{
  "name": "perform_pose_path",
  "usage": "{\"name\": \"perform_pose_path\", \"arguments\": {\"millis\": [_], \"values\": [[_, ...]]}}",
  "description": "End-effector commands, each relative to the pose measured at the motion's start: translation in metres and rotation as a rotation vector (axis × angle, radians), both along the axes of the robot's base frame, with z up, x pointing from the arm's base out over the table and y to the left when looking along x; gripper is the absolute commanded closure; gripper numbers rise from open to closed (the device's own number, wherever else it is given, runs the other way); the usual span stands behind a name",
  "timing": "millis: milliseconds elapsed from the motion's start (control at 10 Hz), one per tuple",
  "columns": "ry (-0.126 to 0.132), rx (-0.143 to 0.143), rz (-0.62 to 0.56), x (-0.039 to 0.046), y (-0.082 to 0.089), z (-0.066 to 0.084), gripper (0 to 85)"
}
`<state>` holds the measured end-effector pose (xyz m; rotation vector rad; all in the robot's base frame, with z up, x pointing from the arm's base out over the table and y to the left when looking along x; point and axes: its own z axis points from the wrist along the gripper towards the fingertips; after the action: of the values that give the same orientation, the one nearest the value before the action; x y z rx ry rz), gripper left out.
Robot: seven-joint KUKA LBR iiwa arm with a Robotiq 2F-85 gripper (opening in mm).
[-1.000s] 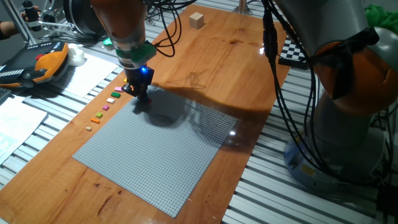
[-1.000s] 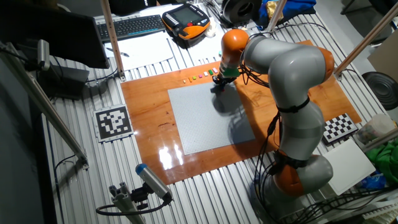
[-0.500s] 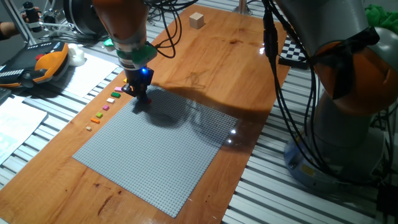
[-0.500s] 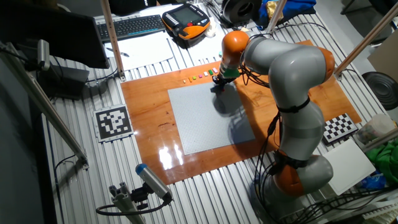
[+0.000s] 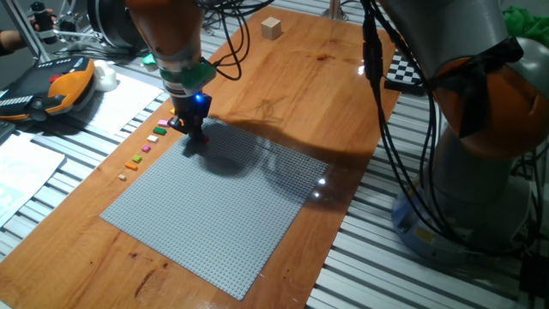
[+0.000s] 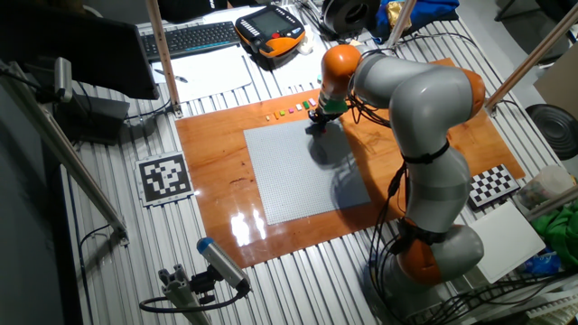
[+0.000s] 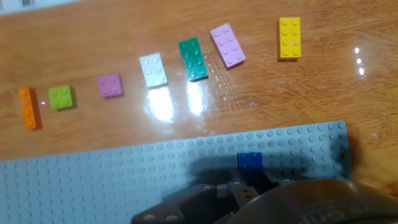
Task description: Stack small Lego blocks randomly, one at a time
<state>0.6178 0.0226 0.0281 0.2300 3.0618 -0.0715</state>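
We see the KUKA arm's gripper (image 5: pixel 194 130) lowered onto the far corner of the grey studded baseplate (image 5: pixel 214 206), which lies flat on the wooden counter (image 5: pixel 326 77), with a blue light glowing on the wrist just above the jaws. In the hand view a small blue Lego block (image 7: pixel 250 163) sits on the baseplate (image 7: pixel 93 180) near its edge, right in front of the dark gripper body (image 7: pixel 249 198); whether the jaws are clamped on it, merely touching it or apart we cannot tell, since the tips are hidden under the housing. Beyond the plate's edge, a row of loose bricks lies on the bare wood, each apart from the next: an orange brick (image 7: pixel 28 107), a lime green brick (image 7: pixel 61 97), a small pink brick (image 7: pixel 110 85), a white brick (image 7: pixel 153 69), a dark green brick (image 7: pixel 193 59), a longer pink brick (image 7: pixel 227 45) and a yellow brick (image 7: pixel 289 37). From the one fixed view the same row shows as tiny coloured specks (image 5: pixel 144 151) running beside the baseplate's left edge, and a tan wooden cube (image 5: pixel 272 27) stands well apart at the far end of the counter. The other fixed view shows the gripper (image 6: pixel 317 120) at the plate's (image 6: pixel 298 171) corner nearest the row of bricks (image 6: pixel 285 112).
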Motion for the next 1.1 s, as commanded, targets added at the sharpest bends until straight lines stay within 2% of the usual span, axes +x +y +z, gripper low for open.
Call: {"name": "perform_pose_path", "arguments": {"millis": [0, 400, 600, 700, 800, 900, 1000], "values": [[-0.001, -0.004, 0.013, 0.001, 0.0016, 0.0026, 85.0], [-0.007, 0.01, 0.007, 0.0011, 0.0012, -0.0009, 85.0], [-0.009, 0.007, 0.002, 0.0015, 0.0018, -0.0001, 85.0], [-0.007, -0.007, 0.004, 0.0017, 0.002, 0.0009, 68.0], [-0.009, -0.016, 0.004, 0.0017, 0.0022, 0.0015, 68.0], [-0.015, -0.02, 0.003, 0.0019, 0.0022, 0.0016, 51.0], [-0.017, -0.02, 0.001, 0.0022, 0.0021, 0.0014, 51.0]]}}
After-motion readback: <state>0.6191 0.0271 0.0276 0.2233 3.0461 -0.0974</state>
